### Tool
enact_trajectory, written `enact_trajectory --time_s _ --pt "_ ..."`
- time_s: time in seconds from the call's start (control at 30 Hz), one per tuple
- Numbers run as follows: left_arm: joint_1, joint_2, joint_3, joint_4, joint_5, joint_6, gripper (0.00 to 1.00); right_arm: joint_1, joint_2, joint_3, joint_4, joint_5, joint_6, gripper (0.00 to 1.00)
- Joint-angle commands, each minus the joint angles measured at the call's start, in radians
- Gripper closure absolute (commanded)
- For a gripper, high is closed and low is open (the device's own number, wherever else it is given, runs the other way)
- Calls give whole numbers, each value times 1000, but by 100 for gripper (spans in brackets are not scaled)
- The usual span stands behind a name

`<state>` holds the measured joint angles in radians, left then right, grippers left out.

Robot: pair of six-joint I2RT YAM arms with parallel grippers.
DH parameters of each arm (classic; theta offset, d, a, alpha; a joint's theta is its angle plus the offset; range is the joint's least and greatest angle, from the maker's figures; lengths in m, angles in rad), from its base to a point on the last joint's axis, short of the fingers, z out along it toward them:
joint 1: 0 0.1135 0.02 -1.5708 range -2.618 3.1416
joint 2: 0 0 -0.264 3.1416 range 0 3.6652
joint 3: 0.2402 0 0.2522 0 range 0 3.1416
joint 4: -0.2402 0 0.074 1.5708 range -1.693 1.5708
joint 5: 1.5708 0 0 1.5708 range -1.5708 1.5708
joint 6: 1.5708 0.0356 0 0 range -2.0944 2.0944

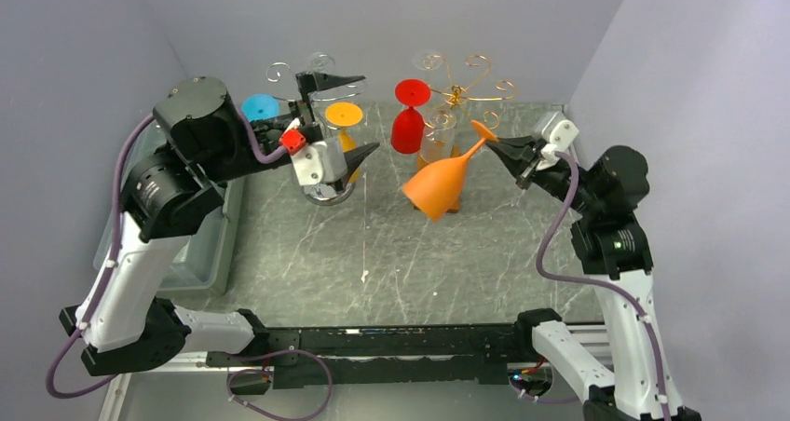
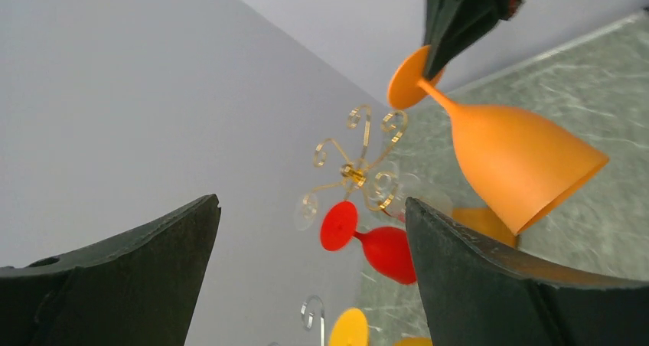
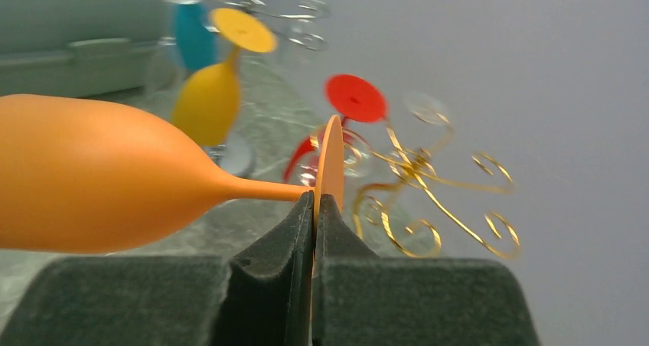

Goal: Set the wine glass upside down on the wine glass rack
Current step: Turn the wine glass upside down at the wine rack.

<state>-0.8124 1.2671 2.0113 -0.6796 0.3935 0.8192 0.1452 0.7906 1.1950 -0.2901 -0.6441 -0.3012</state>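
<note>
Transport step: my right gripper [image 1: 494,143] pinches the foot of the orange plastic wine glass [image 1: 436,186], tilted at 6 o'clock of the gold wire rack [image 1: 458,92]; left gripper [image 1: 369,113] gapes empty. Next, I judge: pass glass to left gripper.

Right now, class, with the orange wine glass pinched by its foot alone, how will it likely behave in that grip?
The orange wine glass looks like opaque plastic: probably light, not very fragile. The right gripper pinches only its thin foot, bowl hanging far out, so it may pivot or slip. Its stem shows no bend: likely stiff.
</note>
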Motion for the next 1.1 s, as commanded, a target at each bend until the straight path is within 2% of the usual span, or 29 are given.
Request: enact_trajectory --time_s 0.0,0.07,0.17,0.23,0.4,0.57,0.83,0.97,1.0,1.03,1.07 --pt "-2 9 39 -242 106 61 4 3 41 99 107 -411 -65 100" --pt "-2 21 37 -292 131 70 5 12 85 127 189 -489 11 100" --pt "-2 69 67 -373 167 79 8 74 138 149 264 -496 53 100" --pt "-2 94 66 -363 170 58 10 146 172 177 213 -459 4 100" --pt "-2 81 8 -171 134 -7 10 323 251 236 39 -315 -176 100" --pt "-2 91 12 -251 145 19 16 418 291 234 38 -228 -229 100" --pt "-2 76 -63 -323 152 66 45 506 339 258 93 -138 -254 100" --pt "-2 78 -75 -303 108 102 65 535 341 246 116 -102 -259 100" --pt "-2 77 -79 -294 99 110 74 537 337 237 124 -97 -251 100" --pt "-2 75 -82 -286 90 120 84 537 331 224 139 -89 -233 91" --pt "-2 70 -91 -274 79 131 91 537 319 207 170 -72 -207 77"
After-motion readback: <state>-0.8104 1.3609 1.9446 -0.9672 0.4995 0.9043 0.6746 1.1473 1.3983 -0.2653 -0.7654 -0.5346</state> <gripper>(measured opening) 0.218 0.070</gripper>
